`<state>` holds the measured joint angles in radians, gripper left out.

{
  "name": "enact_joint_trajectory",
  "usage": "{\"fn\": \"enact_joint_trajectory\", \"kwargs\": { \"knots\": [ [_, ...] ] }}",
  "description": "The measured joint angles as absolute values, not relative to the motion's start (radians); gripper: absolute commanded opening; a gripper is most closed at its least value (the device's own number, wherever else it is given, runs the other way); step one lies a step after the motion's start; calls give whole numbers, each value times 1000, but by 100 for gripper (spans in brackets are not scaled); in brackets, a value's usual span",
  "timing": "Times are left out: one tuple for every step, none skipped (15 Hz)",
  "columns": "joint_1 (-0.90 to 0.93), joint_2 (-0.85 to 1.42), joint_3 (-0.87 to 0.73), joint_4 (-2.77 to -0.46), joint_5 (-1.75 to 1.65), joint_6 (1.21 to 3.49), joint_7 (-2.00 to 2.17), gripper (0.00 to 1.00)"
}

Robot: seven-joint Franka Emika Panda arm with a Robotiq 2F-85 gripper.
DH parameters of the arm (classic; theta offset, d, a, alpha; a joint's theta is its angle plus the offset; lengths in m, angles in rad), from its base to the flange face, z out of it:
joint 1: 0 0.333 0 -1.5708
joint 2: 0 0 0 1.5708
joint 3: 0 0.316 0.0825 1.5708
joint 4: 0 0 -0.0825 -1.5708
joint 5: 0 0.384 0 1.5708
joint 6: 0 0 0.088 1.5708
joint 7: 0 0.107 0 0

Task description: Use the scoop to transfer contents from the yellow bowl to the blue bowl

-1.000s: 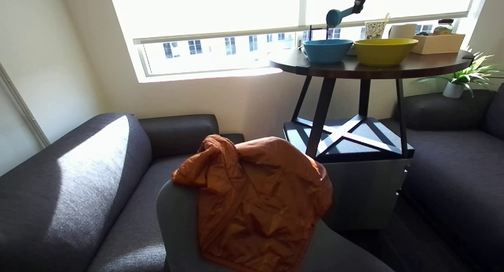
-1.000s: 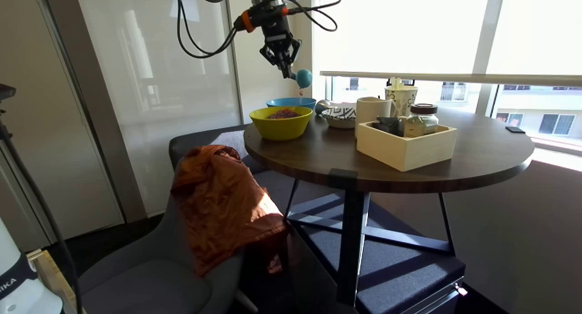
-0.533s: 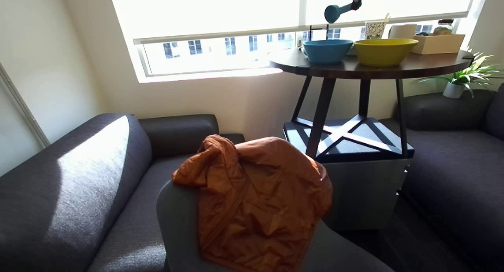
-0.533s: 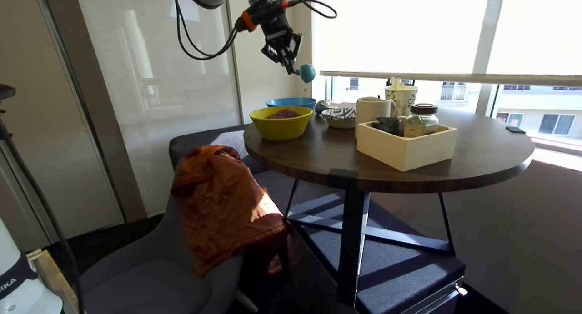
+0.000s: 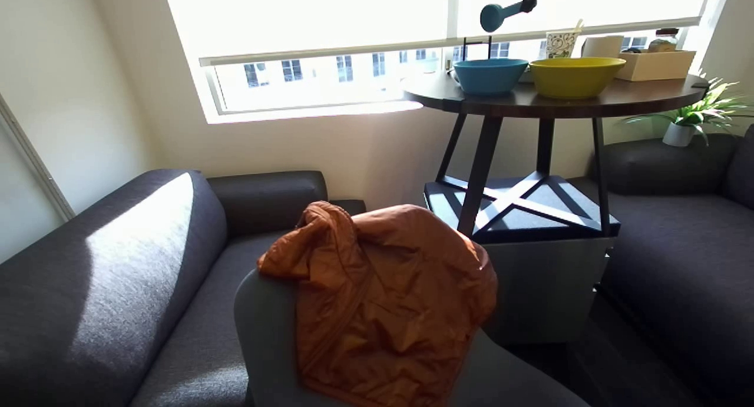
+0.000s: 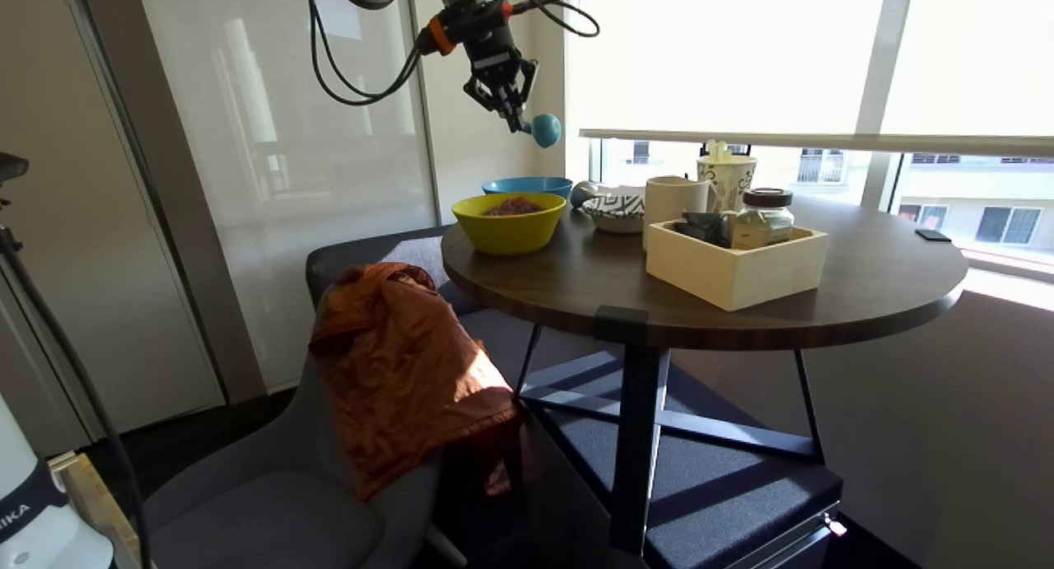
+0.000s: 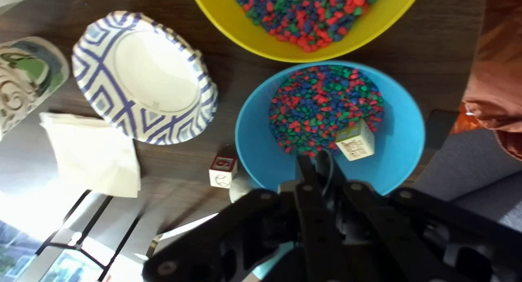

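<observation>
My gripper is shut on the handle of a teal-blue scoop, held in the air over the blue bowl. The scoop hangs above the blue bowl in an exterior view. In the wrist view, the gripper hides most of the scoop. The yellow bowl stands beside the blue bowl on the table. In the wrist view, both the yellow bowl and the blue bowl hold red, green and blue pebbles. A wooden letter block lies in the blue bowl.
A patterned paper bowl, a mug, a patterned cup and a pale wooden box with a jar stand on the round table. Another letter block lies beside the blue bowl. An orange jacket hangs on a chair.
The gripper and scoop have risen slightly and shifted left in an exterior view. One second ago a few bits were falling from the scoop toward the blue bowl; none fall now.
</observation>
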<state>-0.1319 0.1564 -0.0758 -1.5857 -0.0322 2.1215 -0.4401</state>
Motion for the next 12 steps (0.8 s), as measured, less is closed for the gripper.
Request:
{"fn": "enact_joint_trajectory", "kwargs": {
  "knots": [
    [-141, 152, -77, -1586, 30, 2093, -452, 2],
    [-154, 146, -79, -1586, 90, 2063, -467, 2],
    [-172, 139, -84, -1586, 151, 2032, -487, 2],
    [-191, 130, -91, -1585, 209, 1999, -506, 2],
    [-212, 121, -102, -1585, 265, 1962, -523, 2],
    [-232, 111, -116, -1585, 319, 1922, -536, 2],
    [-252, 102, -131, -1586, 370, 1878, -554, 2],
    [-273, 93, -149, -1586, 424, 1826, -576, 2],
    [-290, 86, -166, -1588, 472, 1775, -599, 2],
    [-305, 82, -183, -1590, 518, 1722, -621, 2],
    [-318, 82, -199, -1593, 559, 1674, -637, 2],
    [-330, 84, -216, -1595, 598, 1625, -645, 2]
  ]
}}
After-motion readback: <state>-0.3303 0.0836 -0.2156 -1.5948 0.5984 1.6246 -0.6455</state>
